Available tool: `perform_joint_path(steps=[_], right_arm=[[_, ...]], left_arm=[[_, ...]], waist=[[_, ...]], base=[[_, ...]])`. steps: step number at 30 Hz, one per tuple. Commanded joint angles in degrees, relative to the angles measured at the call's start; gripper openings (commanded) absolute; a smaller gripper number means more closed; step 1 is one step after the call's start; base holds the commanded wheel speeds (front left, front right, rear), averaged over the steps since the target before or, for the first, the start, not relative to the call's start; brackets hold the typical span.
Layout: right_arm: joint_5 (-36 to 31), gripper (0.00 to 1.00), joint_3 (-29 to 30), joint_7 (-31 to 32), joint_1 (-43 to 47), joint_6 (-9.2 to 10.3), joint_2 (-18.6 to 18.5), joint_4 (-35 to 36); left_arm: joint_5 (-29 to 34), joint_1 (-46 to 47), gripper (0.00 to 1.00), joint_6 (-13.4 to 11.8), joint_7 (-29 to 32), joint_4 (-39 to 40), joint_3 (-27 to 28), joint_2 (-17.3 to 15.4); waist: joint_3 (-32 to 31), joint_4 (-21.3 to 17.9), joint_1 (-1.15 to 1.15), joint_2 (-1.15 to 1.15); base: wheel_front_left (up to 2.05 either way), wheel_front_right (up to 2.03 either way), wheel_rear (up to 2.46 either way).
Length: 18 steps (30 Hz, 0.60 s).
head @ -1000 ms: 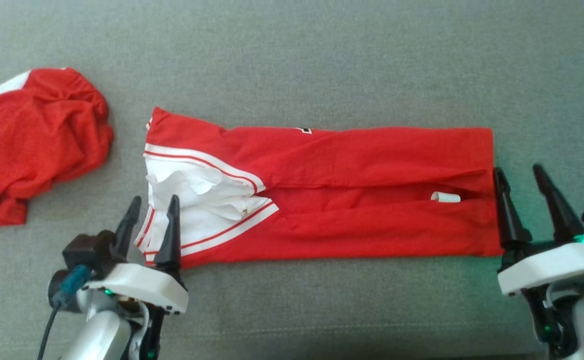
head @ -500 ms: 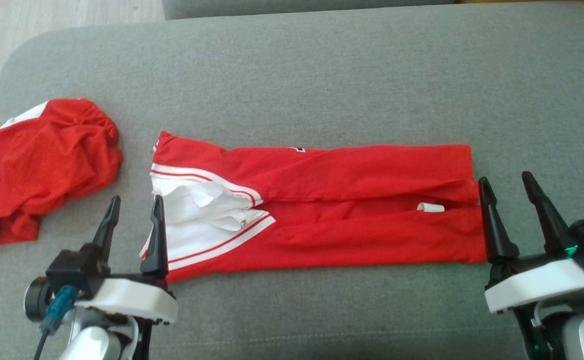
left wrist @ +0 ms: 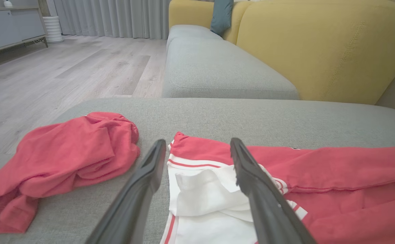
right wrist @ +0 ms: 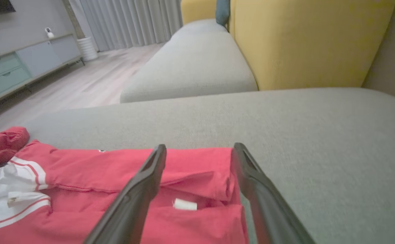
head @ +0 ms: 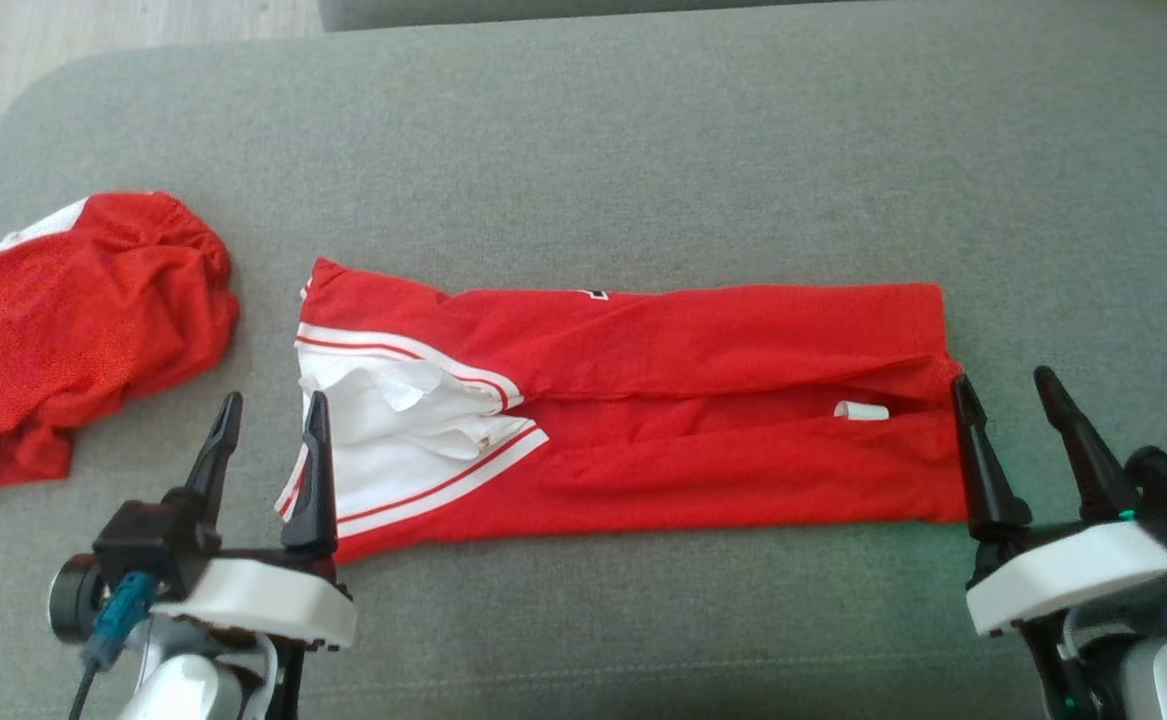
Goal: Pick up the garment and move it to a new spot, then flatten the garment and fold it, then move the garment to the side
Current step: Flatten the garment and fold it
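Head view: garment point(head: 643, 410) lies on the grey sofa cushion point(head: 643, 130), near centre frame, already folded lengthwise into a long red strip.
Long axis: left–right across the robot's front, square to both sets of fingers.
Left end: white panel point(head: 383, 420) with red-and-white trim, a bit rumpled, just ahead of the left gripper point(head: 275, 400).
Right end: straight red edge with a white tag point(head: 861, 411) showing in the seam just inboard of it, just ahead of the right gripper point(head: 1000, 378).
Left gripper: jaws spread, nothing in them. Inner finger overlaps the near-left corner of the cloth in the head view; can't tell if it touches. Left wrist view shows the white panel between the fingers, past the tips.
Right gripper: released, empty. Inner finger at the strip's right edge, outer finger over bare cushion. Right wrist view puts the strip's end between the fingers.
Nearer arm: neither, each arm has its own end.
Bystander: second red garment point(head: 83, 300), crumpled, off to the left, apart from the strip.
Stage (my read): lengthwise folds done, crosswise fold not yet.
Next move hinges on: pinching one end and carrying it along the long axis onto the other. Stacked layers at the right edge may split if the pinch is shallow.
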<state>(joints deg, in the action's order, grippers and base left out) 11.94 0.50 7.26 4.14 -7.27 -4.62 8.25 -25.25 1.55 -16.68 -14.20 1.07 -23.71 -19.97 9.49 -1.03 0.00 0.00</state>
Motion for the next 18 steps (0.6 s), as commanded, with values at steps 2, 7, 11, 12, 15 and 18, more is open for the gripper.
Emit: perform_joint_path(steps=[2,7,11,12,15,18], right_arm=[[0.54,1.0,0.13,0.84,-2.11,-0.22,-0.96,-0.12],[1.48,1.0,1.85,1.38,-5.55,-0.22,-2.04,-4.79],[2.14,1.0,2.66,3.13,-9.92,-0.22,-3.02,-10.84],[2.16,1.0,2.69,4.14,-10.78,-0.22,-3.11,-12.32],[2.49,1.0,2.71,7.83,-12.15,-0.22,-2.79,-15.44],[3.0,1.0,3.06,11.69,-12.25,-0.22,-2.04,-17.36]], left_arm=[[0.79,3.4,1.0,-0.16,-0.17,1.8,1.76,-1.53],[1.05,5.37,1.0,0.54,-0.28,1.84,1.4,-1.14],[1.35,7.65,1.0,1.4,-0.42,1.53,1.15,-0.61],[1.44,8.15,1.0,1.62,-0.46,1.42,1.08,-0.45],[1.11,9.33,1.0,2.55,-0.55,0.95,0.86,0.28],[1.39,10.06,1.0,2.97,-0.63,0.36,0.98,0.54]], waist=[[1.28,0.31,0.0,0.0],[3.68,1.04,0.0,0.0],[6.22,1.92,0.0,0.0],[6.75,2.14,0.0,0.0],[8.0,2.83,0.0,0.0],[8.74,3.02,0.0,0.0]], base=[[0.0,0.0,0.0],[0.0,0.0,0.0],[0.0,0.0,0.0],[0.0,0.0,0.0],[0.0,0.0,0.0],[0.0,0.0,0.0]])
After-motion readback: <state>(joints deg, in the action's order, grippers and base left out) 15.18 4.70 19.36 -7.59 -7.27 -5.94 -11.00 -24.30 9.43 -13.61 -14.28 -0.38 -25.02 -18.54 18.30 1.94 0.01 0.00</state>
